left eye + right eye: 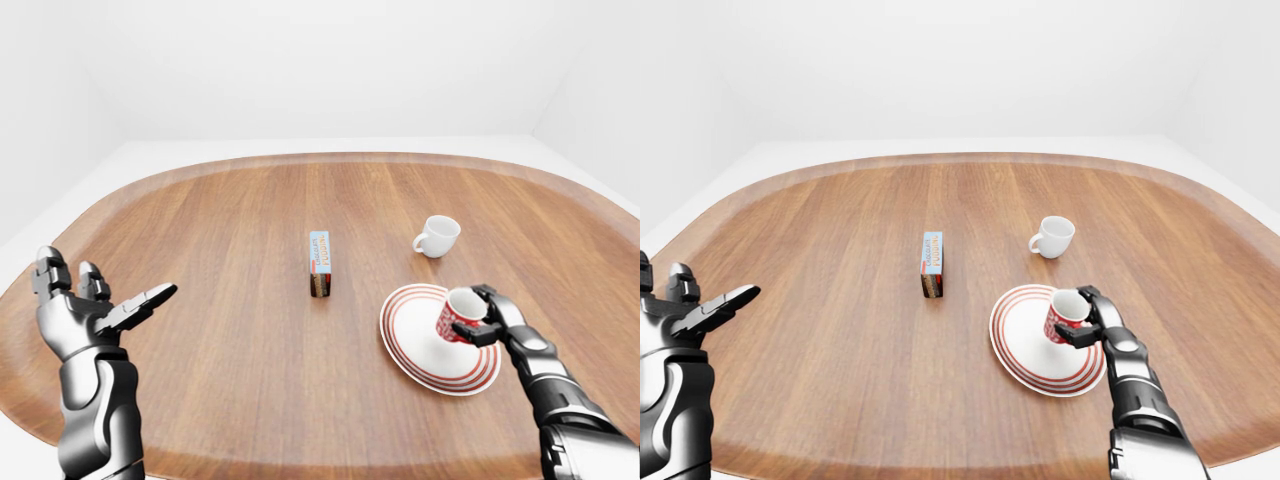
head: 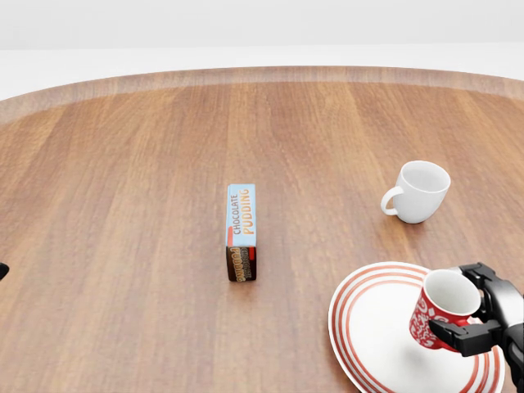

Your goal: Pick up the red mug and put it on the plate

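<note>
The right hand (image 2: 483, 315) is clenched around the red mug (image 2: 442, 309), fingers wrapped about its right side, and holds it over the right part of the plate (image 2: 368, 327). The carry looks almost done; what seems left is settling the mug fully and letting go. Whether its base already touches the plate cannot be told. The mug is red with a white pattern and a white inside, tilted slightly, mouth up and toward the right of the head view. The left hand (image 1: 95, 310) hangs open well apart, above the tabletop (image 2: 123, 205) edge.
</note>
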